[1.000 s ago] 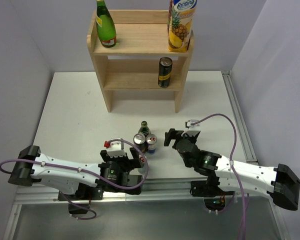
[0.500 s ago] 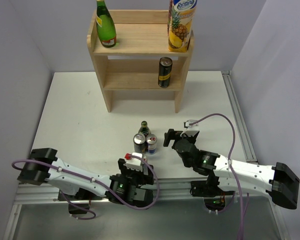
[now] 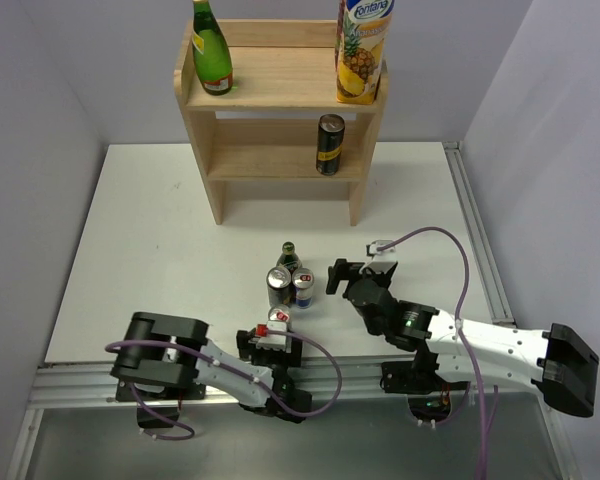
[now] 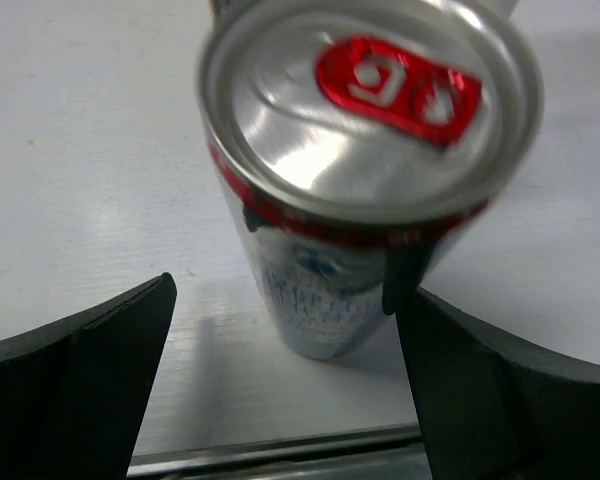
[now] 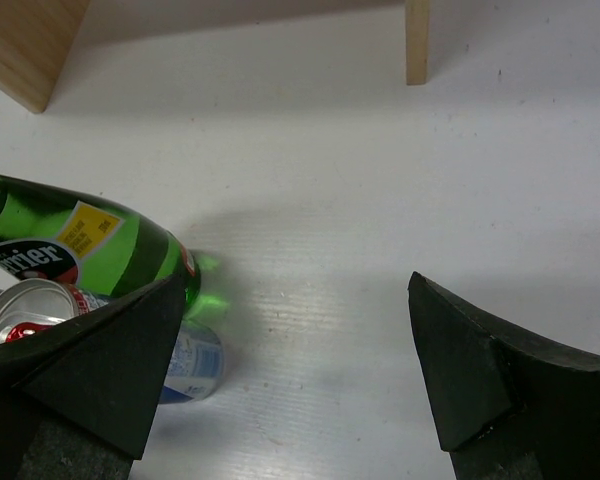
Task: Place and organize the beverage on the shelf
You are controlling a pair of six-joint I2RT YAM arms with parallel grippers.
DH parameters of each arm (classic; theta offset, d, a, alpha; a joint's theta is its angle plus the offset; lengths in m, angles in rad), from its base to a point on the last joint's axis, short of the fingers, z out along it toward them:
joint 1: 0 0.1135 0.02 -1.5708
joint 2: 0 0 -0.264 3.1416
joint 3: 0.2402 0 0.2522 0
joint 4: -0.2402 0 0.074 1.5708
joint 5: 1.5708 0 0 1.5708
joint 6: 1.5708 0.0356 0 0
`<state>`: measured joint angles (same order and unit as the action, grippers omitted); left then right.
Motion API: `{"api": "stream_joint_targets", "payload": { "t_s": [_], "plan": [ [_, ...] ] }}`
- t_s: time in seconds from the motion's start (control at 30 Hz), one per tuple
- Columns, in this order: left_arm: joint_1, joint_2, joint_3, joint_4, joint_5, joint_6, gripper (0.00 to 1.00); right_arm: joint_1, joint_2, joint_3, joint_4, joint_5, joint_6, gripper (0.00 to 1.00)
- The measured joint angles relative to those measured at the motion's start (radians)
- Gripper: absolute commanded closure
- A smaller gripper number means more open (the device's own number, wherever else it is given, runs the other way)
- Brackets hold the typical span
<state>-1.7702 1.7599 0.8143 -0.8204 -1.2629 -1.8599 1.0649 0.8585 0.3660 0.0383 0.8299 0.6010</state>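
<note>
Pulled back farther from the shelf (image 3: 280,90), the left gripper (image 4: 285,295) holds its fingers wide apart around an upright red-tabbed can (image 4: 365,110), not closed on it. Nearer the shelf, two more cans (image 3: 280,282) and a green bottle (image 3: 289,256) cluster beside the right gripper (image 5: 295,285), its fingers also spread. On the shelf stand another bottle (image 3: 211,50), a juice carton (image 3: 363,50) and a dark can (image 3: 330,143).

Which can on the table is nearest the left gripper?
The lone red-tabbed can by the near edge, right before the open left gripper; the other two cans stand beside the green bottle.
</note>
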Motion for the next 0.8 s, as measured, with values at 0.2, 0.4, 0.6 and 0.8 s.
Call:
{"api": "stream_joint_targets", "payload": {
  "t_s": [0.2,0.4,0.6,0.8],
  "plan": [
    [0.008,0.123,0.022,-0.138,-0.05,-0.092,0.01,0.013,0.021,0.0,0.003,0.0,0.0,0.0],
    [0.029,0.132,0.022,-0.091,-0.06,-0.108,0.01,0.024,0.052,0.004,0.006,0.0,-0.001,0.0],
    [0.04,0.132,0.012,0.053,-0.07,-0.078,0.01,0.031,0.059,0.007,0.006,0.0,-0.004,0.0],
    [0.051,0.13,-0.001,0.196,-0.073,0.037,0.06,0.033,0.06,0.008,0.007,0.0,-0.008,0.0]
  ]
}}
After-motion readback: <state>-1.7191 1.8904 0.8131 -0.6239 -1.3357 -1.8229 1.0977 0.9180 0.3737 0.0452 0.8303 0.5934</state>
